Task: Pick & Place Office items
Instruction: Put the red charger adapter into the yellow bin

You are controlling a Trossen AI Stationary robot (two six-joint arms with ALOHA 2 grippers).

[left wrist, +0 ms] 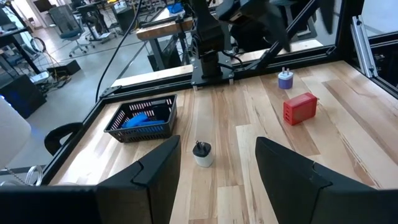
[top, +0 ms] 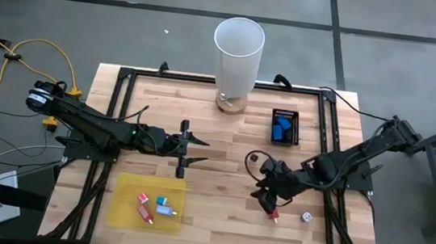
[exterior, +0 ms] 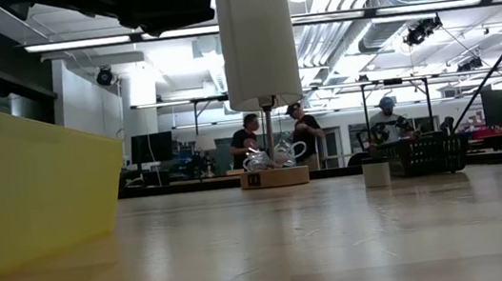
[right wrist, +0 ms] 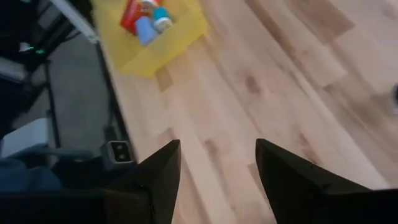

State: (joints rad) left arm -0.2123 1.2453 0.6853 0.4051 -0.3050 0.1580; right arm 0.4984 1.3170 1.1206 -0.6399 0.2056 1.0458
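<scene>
On pale planked wood (top: 216, 219), blocky red piece (top: 275, 216), unheld.

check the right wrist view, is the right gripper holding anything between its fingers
No, the right gripper is open, and only bare wooden table shows in the gap between its two dark fingers.

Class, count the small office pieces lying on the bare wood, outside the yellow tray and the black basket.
3: a red block, a small purple piece beside it, and a whitish round one nearer the black basket.
</scene>
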